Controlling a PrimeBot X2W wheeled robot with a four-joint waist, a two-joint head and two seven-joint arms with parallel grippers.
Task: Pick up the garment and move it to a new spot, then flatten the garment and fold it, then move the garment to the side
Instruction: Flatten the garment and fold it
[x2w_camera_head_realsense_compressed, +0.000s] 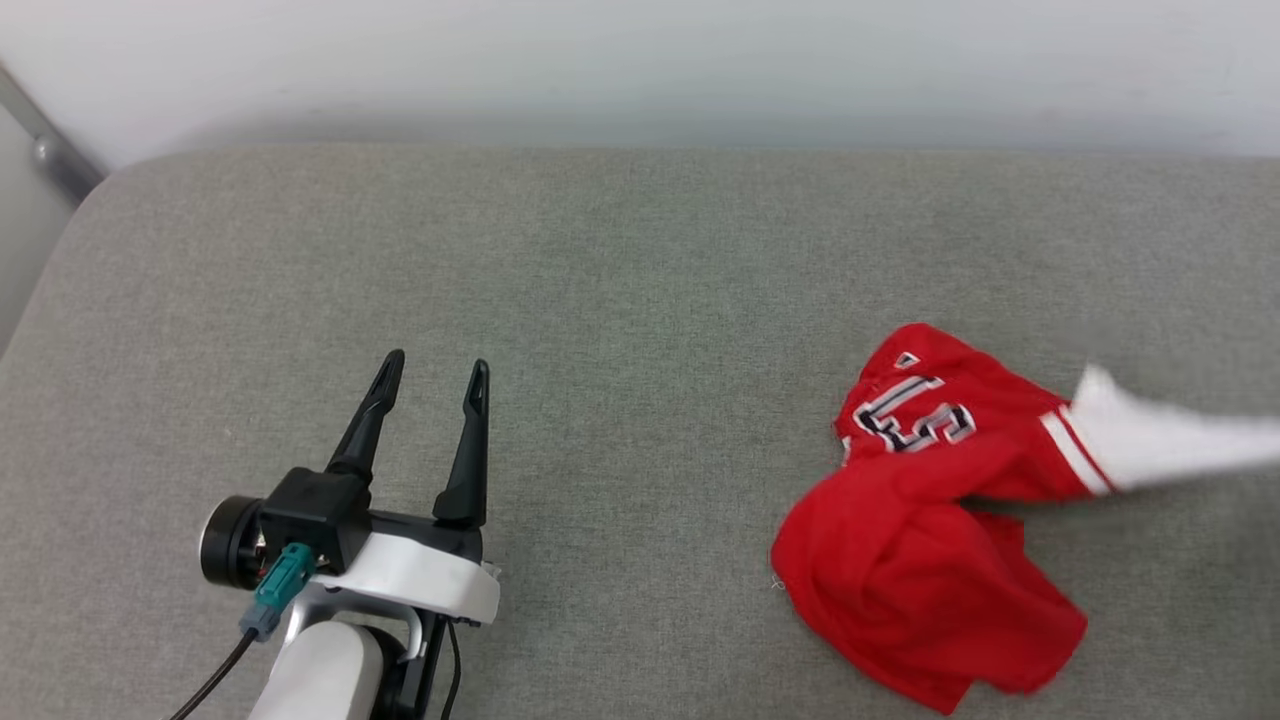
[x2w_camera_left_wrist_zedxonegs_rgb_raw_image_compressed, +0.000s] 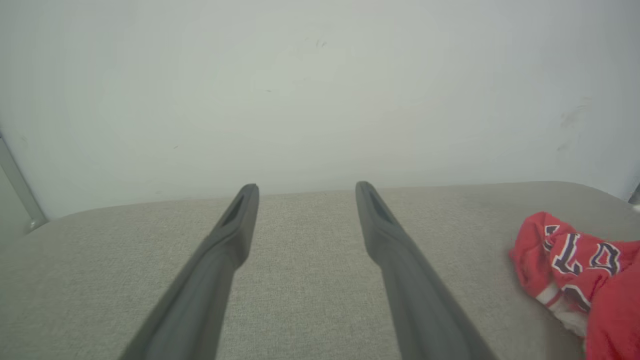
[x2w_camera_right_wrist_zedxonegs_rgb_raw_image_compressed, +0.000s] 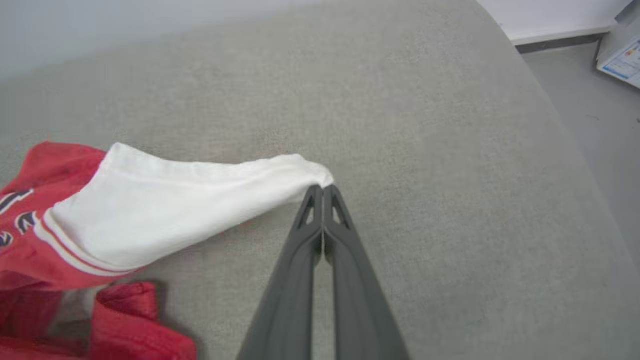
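Grey fabric cushion (x2w_camera_head_realsense_compressed: 640, 300), rounded corners, against a pale wall (x2w_camera_head_realsense_compressed: 640, 60); carries all below.

Garment (x2w_camera_head_realsense_compressed: 920, 580): red jersey, crumpled in a heap on the cushion's right part; white sleeve (x2w_camera_right_wrist_zedxonegs_rgb_raw_image_compressed: 165, 205) with red-white trim stretched out to the right, blurred and cut off at the head view's edge.

Left gripper (x2w_camera_head_realsense_compressed: 437, 362): fingers spread wide, holding nothing, over bare cushion well apart from the garment.

Right gripper (x2w_camera_right_wrist_zedxonegs_rgb_raw_image_compressed: 322, 189): fingers pressed together, pinching the sleeve's tip.

Lettering (x2w_camera_head_realsense_compressed: 915, 415): black, white-outlined; folded over, not readable as a word.

Box (x2w_camera_right_wrist_zedxonegs_rgb_raw_image_compressed: 622, 55) on the floor (x2w_camera_right_wrist_zedxonegs_rgb_raw_image_compressed: 590, 110): cut off, print too small to read.
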